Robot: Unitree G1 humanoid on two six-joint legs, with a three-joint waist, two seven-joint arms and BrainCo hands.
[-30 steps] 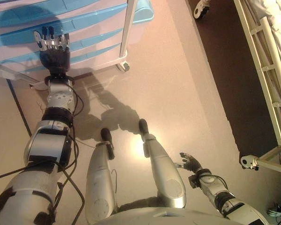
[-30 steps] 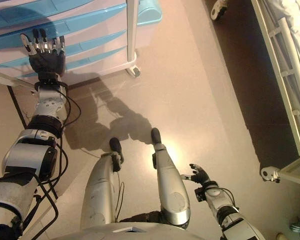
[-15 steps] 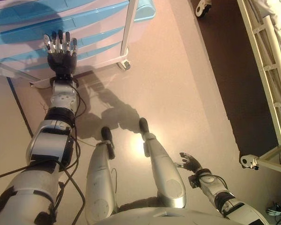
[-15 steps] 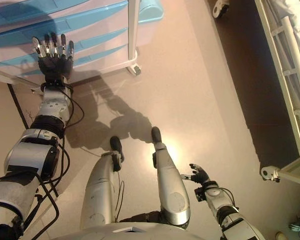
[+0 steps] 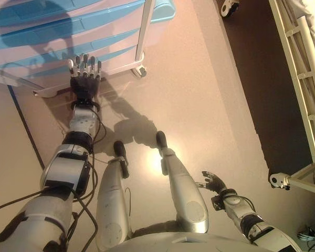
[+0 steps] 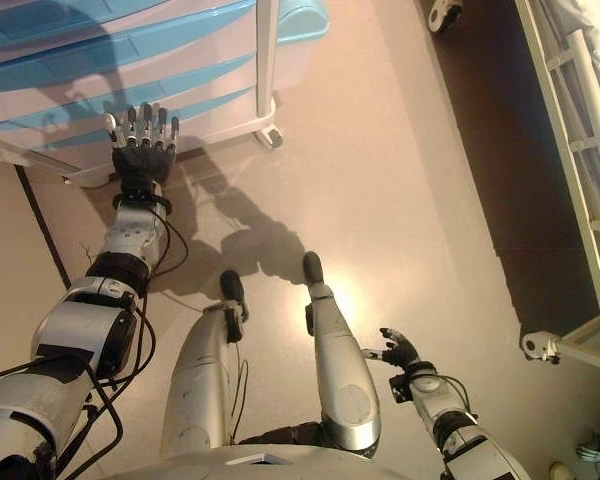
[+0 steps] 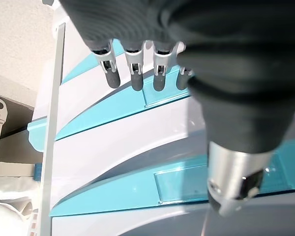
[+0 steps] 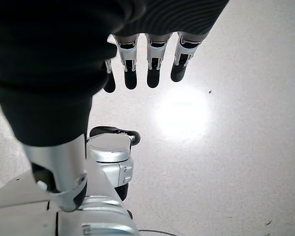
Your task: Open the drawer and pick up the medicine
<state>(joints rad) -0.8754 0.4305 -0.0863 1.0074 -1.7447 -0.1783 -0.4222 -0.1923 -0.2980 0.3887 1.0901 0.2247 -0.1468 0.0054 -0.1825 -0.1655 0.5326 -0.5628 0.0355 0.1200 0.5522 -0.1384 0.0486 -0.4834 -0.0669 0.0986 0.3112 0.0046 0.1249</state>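
Several drawers (image 5: 58,31) with blue fronts were stacked in the white cart (image 5: 121,58) just ahead of our left hand (image 5: 84,79), and all of them looked shut. No medicine showed in any view, so we judged it to be inside one of them, though we could not tell which. Our left hand had its fingers (image 7: 133,73) straight and spread, holding nothing, their tips pointing at the blue fronts with a gap between; in its wrist view no finger touched the plastic. We judged the drawers to be light, stiff, smooth plastic that would slide easily but offer a slippery face, so the place to take hold was the raised lip along a blue front (image 7: 137,105), hooked from beneath with curled fingers, not pressed flat. The cart stood on a caster (image 5: 138,72), and we thought a hard pull might roll the whole cart toward us instead of drawing the drawer out. Our right hand (image 5: 212,182) hung low at our side, well apart from the cart, fingers loosely extended over bare floor (image 8: 236,147) and empty. Farther off to that hand's side stood a white bed frame (image 5: 299,79) on its own wheels.
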